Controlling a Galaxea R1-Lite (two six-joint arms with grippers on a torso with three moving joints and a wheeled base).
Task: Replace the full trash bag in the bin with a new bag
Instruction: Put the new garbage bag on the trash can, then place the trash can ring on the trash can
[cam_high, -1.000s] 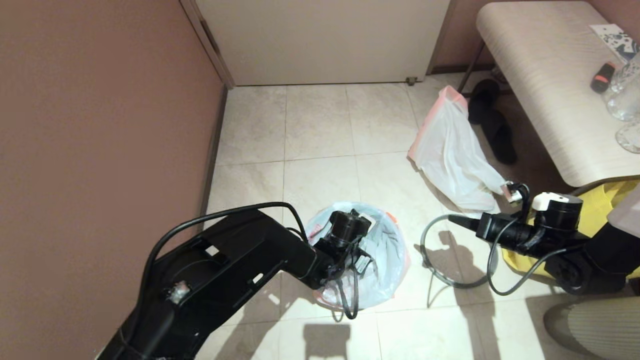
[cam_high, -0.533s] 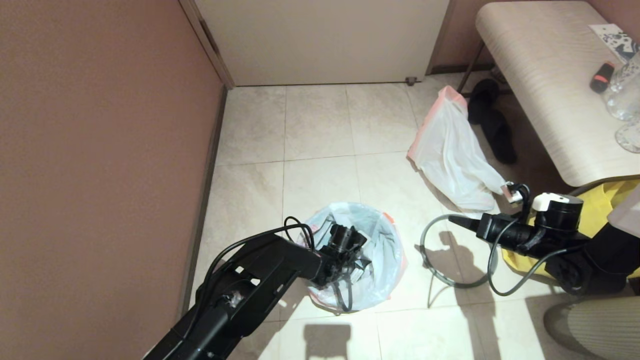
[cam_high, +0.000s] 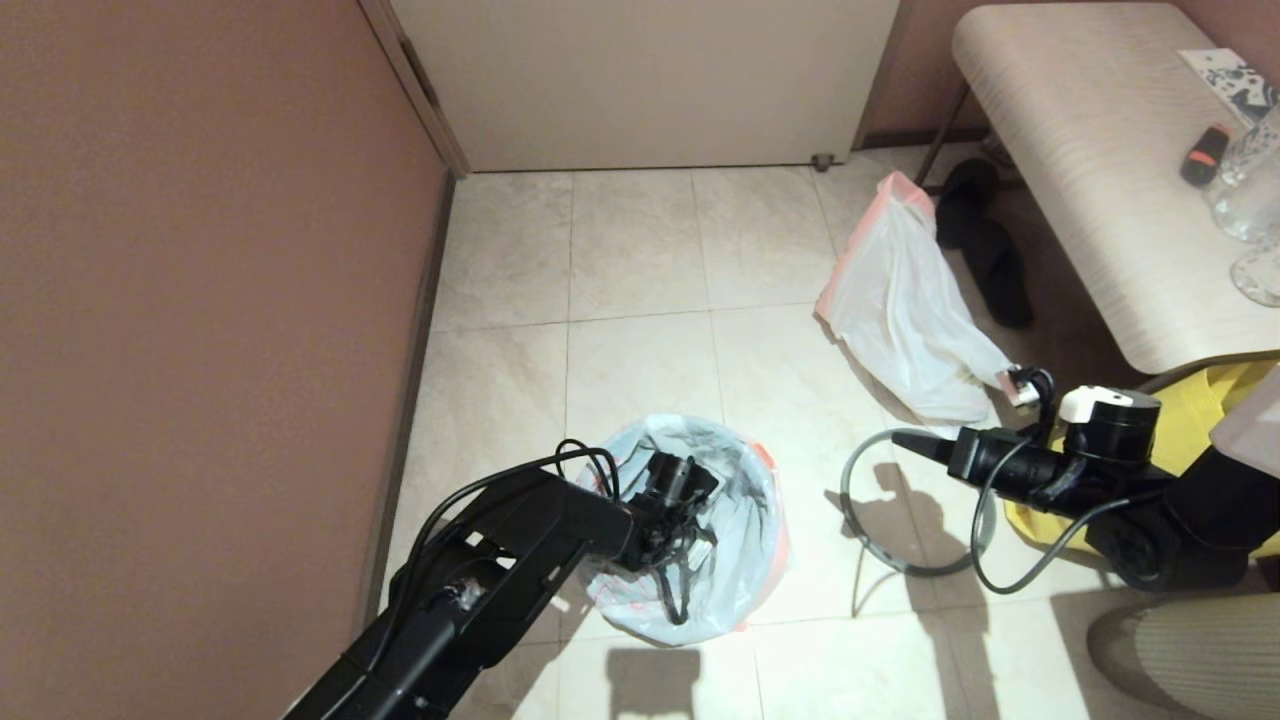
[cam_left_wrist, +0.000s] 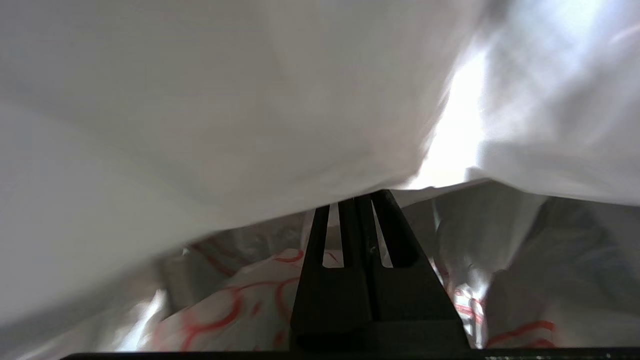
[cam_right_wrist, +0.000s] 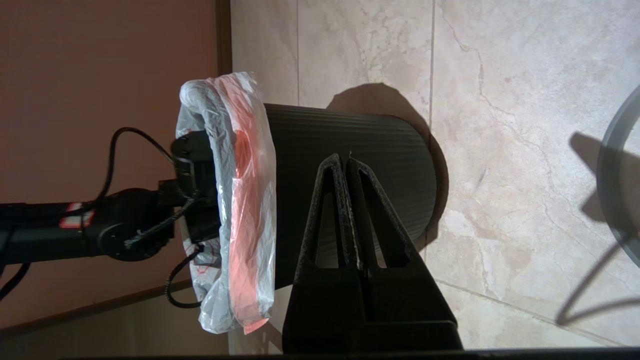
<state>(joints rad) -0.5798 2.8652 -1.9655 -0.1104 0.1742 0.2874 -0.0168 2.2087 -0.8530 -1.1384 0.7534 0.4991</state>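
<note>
The black bin (cam_right_wrist: 350, 135) stands on the tiled floor, lined with the new bag (cam_high: 760, 540), whose pink-edged mouth is folded over the bin's top. Red characters on that bag (cam_left_wrist: 225, 305) show in the left wrist view. My left gripper (cam_left_wrist: 356, 200) reaches down inside the lined bin, jaws shut, its tips hidden under white film. The full trash bag (cam_high: 900, 320), white with a pink-red rim, lies on the floor further back and to the right. The grey hoop (cam_high: 915, 572) lies flat on the floor right of the bin. My right gripper (cam_high: 897, 438) hovers over the hoop, shut and empty.
A brown wall (cam_high: 200, 300) runs close along the left of the bin, and a white door (cam_high: 650, 80) closes the back. A bench (cam_high: 1080, 150) with bottles stands at the right, with black slippers (cam_high: 985, 250) and a yellow bag (cam_high: 1195, 430) beside it.
My left arm has drawn back toward me and sunk deeper into the bin. Bin and bag have slid a little left and nearer. The right arm has barely moved.
</note>
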